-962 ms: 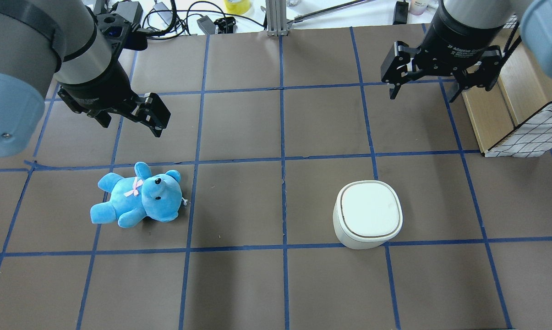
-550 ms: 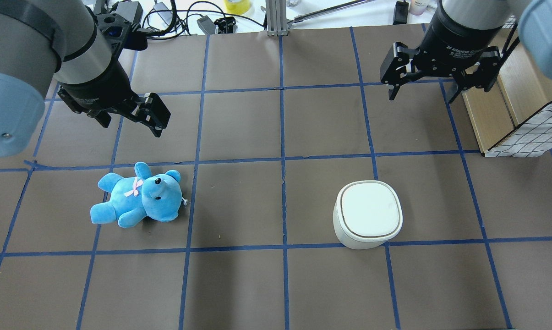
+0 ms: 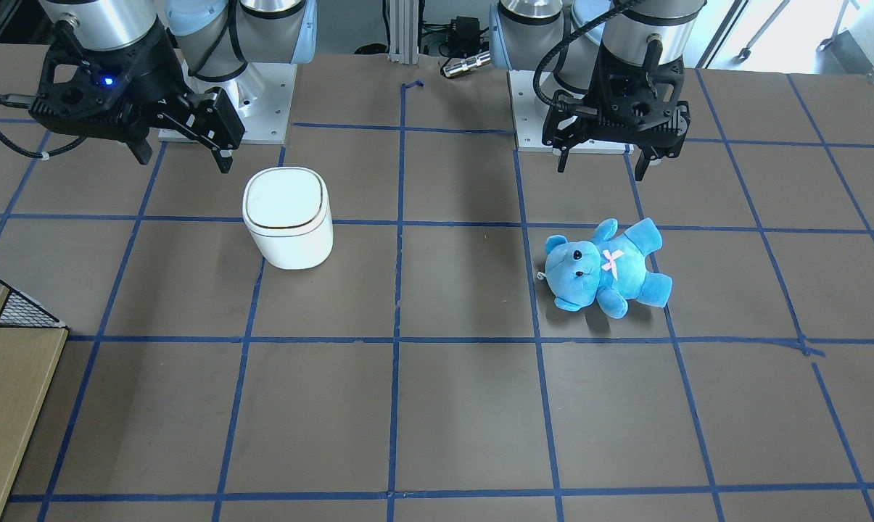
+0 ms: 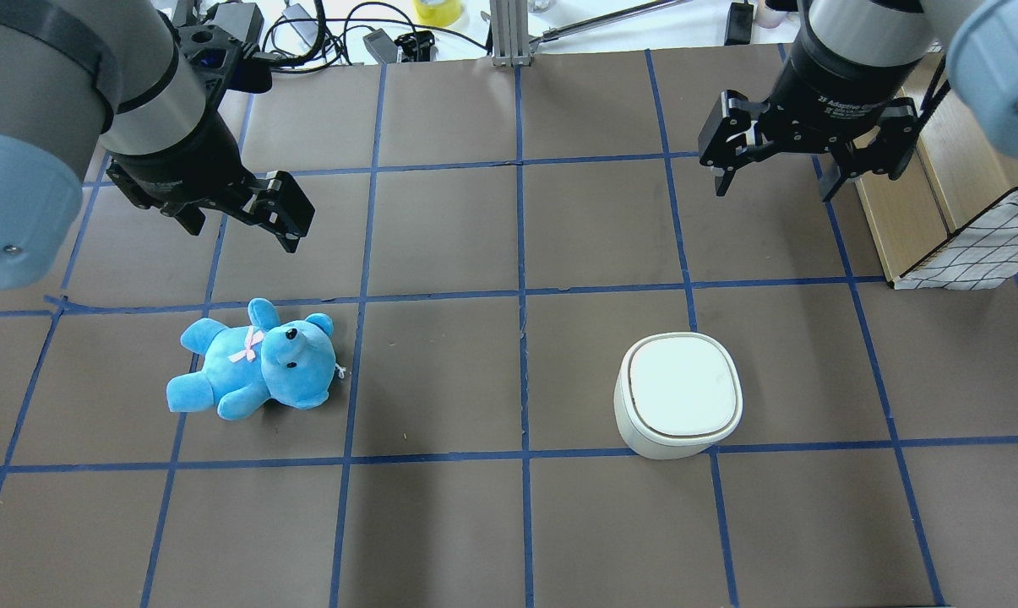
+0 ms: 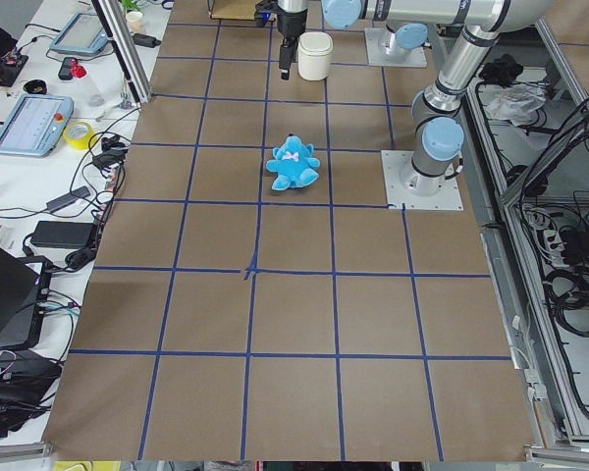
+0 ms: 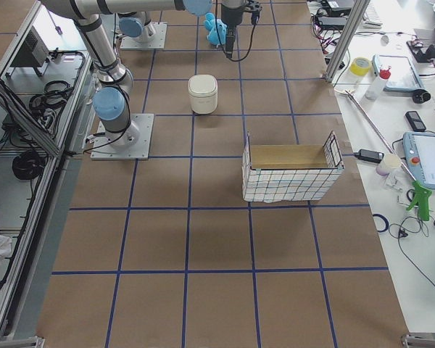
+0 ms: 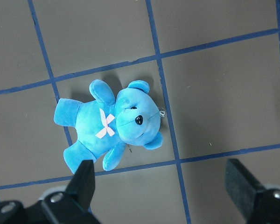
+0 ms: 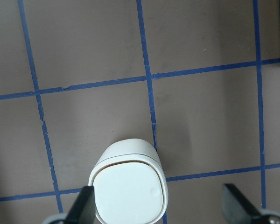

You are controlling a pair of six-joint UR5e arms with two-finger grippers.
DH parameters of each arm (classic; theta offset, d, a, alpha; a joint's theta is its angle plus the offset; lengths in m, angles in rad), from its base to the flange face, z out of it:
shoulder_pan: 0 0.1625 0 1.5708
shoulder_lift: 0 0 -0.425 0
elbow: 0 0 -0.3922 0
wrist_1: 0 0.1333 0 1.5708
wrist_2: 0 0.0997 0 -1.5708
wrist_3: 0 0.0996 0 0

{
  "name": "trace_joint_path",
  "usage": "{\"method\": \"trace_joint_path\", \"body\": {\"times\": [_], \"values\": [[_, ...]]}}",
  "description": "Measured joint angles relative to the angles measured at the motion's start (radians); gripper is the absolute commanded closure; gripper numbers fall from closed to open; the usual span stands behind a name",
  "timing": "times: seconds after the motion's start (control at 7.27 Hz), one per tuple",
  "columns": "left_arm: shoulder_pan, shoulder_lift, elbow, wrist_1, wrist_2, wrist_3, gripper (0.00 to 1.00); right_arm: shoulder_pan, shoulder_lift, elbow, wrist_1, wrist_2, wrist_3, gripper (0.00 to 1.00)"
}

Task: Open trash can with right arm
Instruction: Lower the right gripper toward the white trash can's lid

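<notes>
On the brown taped counter (image 4: 441, 523), the white plastic trash can (image 4: 679, 393) sits closed; my right hand (image 4: 775, 190) hovers spread, empty.

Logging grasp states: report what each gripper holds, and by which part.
Nothing is held. The right gripper is open, clear of the closed trash can; the left gripper is open, clear of the teddy bear.

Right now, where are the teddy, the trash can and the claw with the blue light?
teddy (image 4: 247, 370): overhead view, its tummy.
trash can (image 4: 679, 388): overhead view, middle of its lid.
right claw (image 3: 183, 158): front-facing view, midway between its fingertips.
</notes>
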Motion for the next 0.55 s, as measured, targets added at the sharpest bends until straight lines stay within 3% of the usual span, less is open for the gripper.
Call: {"method": "trace_joint_path", "body": {"times": [0.14, 0.41, 0.55], "values": [[0.000, 0.000, 0.000, 0.000, 0.000, 0.000, 0.00, 0.000, -0.003, 0.014, 0.000, 0.004, 0.000, 0.45], [0.000, 0.000, 0.000, 0.000, 0.000, 0.000, 0.00, 0.000, -0.004, 0.044, 0.000, 0.008, 0.000, 0.75], [0.000, 0.000, 0.000, 0.000, 0.000, 0.000, 0.00, 0.000, -0.004, 0.071, 0.000, 0.008, 0.001, 0.80]]}}
